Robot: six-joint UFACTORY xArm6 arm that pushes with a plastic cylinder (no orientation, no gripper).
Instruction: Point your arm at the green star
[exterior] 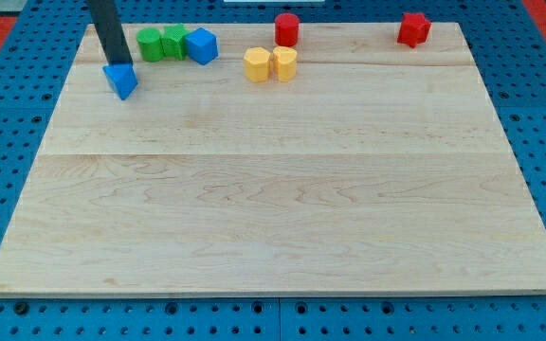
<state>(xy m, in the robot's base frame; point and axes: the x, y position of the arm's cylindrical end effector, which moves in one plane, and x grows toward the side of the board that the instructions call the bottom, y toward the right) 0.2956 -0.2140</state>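
Pale wooden board (282,180) is lying on a blue pegboard surface (538,123); every block is sitting near the view's top edge. At the view's top left, the dark rod is coming down with my tip (118,64) touching the top of the blue triangular block (121,80); the arm is carrying no claw, so nothing is being gripped. Just right of the rod, two green blocks are sitting side by side; the right one is looking like the green star, the same green block (173,42) is touching a blue cube-like block (201,45); two yellow blocks (257,64) (284,62) are sitting together further right; a red cylinder (286,28) is standing above them; a red star-like block (412,28) is sitting well apart at the view's top right.
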